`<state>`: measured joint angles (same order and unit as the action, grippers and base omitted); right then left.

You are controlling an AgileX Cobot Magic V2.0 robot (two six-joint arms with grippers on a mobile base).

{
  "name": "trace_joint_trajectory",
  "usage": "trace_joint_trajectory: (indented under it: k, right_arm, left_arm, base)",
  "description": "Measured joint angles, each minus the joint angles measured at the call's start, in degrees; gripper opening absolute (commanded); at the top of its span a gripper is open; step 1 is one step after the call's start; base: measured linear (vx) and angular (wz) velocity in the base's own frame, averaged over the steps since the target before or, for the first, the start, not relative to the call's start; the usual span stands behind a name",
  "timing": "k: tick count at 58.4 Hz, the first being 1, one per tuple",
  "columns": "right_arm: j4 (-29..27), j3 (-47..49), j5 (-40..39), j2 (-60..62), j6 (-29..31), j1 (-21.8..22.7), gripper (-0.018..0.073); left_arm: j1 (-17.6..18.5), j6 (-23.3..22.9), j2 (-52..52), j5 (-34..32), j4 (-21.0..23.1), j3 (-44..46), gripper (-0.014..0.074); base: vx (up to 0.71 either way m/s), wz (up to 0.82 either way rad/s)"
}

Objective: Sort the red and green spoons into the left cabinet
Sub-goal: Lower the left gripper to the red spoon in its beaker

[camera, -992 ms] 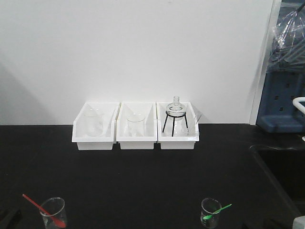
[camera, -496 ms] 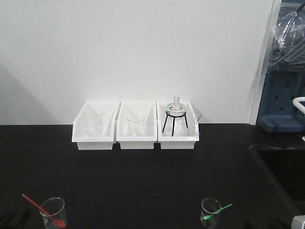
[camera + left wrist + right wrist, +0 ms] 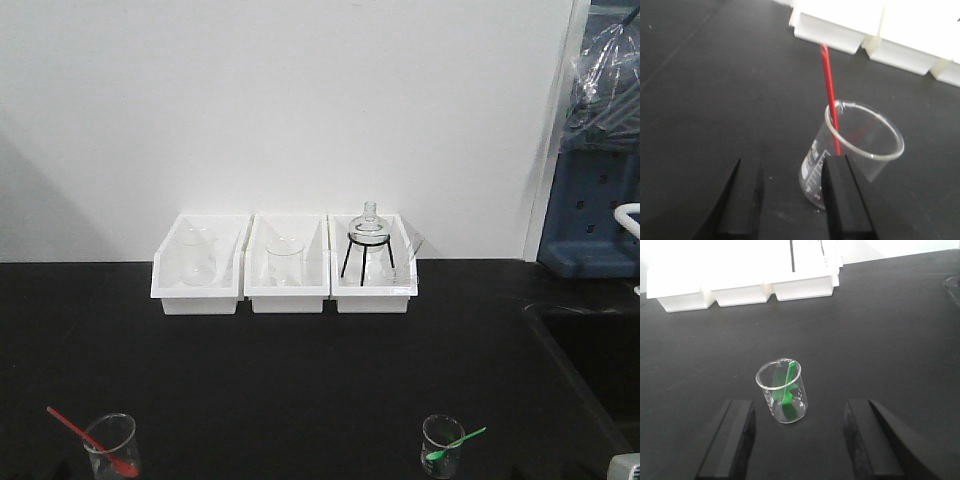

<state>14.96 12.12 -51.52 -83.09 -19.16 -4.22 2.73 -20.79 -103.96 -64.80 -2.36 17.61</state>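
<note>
A red spoon (image 3: 80,432) stands in a small glass beaker (image 3: 112,447) at the front left of the black table; its handle leans left. It also shows in the left wrist view (image 3: 830,100), with its beaker (image 3: 855,150). My left gripper (image 3: 790,200) is open, just in front of that beaker, its right finger overlapping the glass. A green spoon (image 3: 455,443) stands in a second beaker (image 3: 441,447) at the front right; the right wrist view shows it too (image 3: 787,385). My right gripper (image 3: 800,440) is open and empty, just short of that beaker (image 3: 782,392). The left white bin (image 3: 200,265) holds a beaker.
Three white bins stand side by side at the back: the middle one (image 3: 287,270) holds a beaker, the right one (image 3: 372,270) a flask on a black tripod. A sink edge (image 3: 580,330) lies at the right. A blue cabinet (image 3: 600,200) stands behind it.
In the front view, the dark arm parts at the bottom left have dropped lower, almost out of frame, and the pale part at the bottom right corner has shifted slightly left. Spoons and beakers have not moved.
</note>
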Motion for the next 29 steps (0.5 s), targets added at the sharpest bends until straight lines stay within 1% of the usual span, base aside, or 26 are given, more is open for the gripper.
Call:
trace_joint_trajectory:
  k: [8,13,17,29]
  right_arm:
    - [0.0,0.0,-0.07,0.0,0.0,0.0,0.0459]
    - [0.0,0.0,-0.07,0.0,0.0,0.0,0.0459]
    - [0.0,0.0,-0.07,0.0,0.0,0.0,0.0459]
    - [0.0,0.0,-0.07,0.0,0.0,0.0,0.0459]
  left_arm:
    - [0.0,-0.34,-0.19,0.0,-0.24,0.02,0.0419]
    - [0.0,-1.52,-0.19,0.05,-0.84,0.66,0.0419]
    - [0.0,-2.86,-0.19,0.05,-1.57,3.07,0.0419]
    - [0.0,-3.19,-0.19,-0.06,-1.68,6.97,0.0419]
  base:
    - [0.0,0.0]
    - [0.0,0.0]
    - [0.0,0.0]
    - [0.0,0.0]
